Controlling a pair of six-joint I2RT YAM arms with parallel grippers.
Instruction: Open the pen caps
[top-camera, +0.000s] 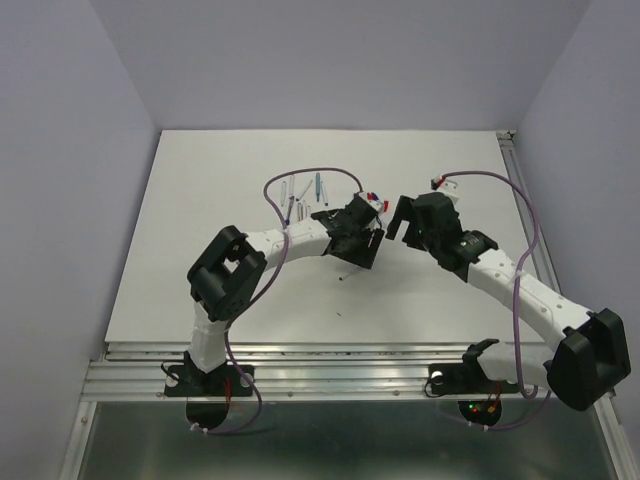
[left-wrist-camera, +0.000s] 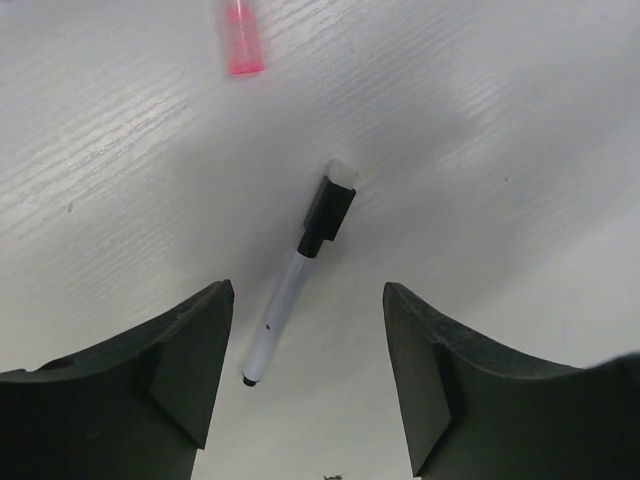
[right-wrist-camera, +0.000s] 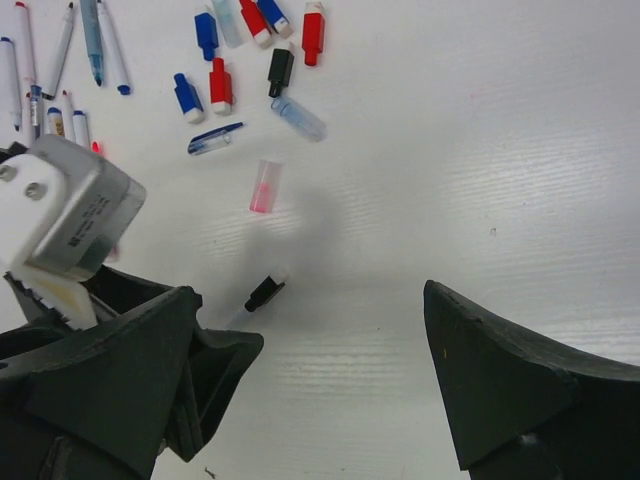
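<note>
The left end effector (left-wrist-camera: 308, 285) hangs low over the table (left-wrist-camera: 520, 150), jaws apart and holding nothing. Directly under it, inside the gap between its fingers, lies a pen (left-wrist-camera: 280, 315). The pen's tail is nearest the end effector. The black cap (left-wrist-camera: 327, 212) is on the far end, pointing away and a little to the right. So the long axis runs mostly outward along the gap rather than across it, and the fingers would close across the white barrel, not the cap.

The cap looks seated on the pen, so I'd say this one is not yet opened.

The right end effector (right-wrist-camera: 320, 300) sits just to the right of the left end effector, also spread wide and empty. In its own view the black cap shows close to its left finger. Both arms are close, but the left is nearer to the barrel and the right is better placed for the cap end.

A pink cap (left-wrist-camera: 242, 42) lies alone farther out from the left end effector. Beyond that the loose caps (right-wrist-camera: 220, 85), red, blue and black, are scattered.
</note>
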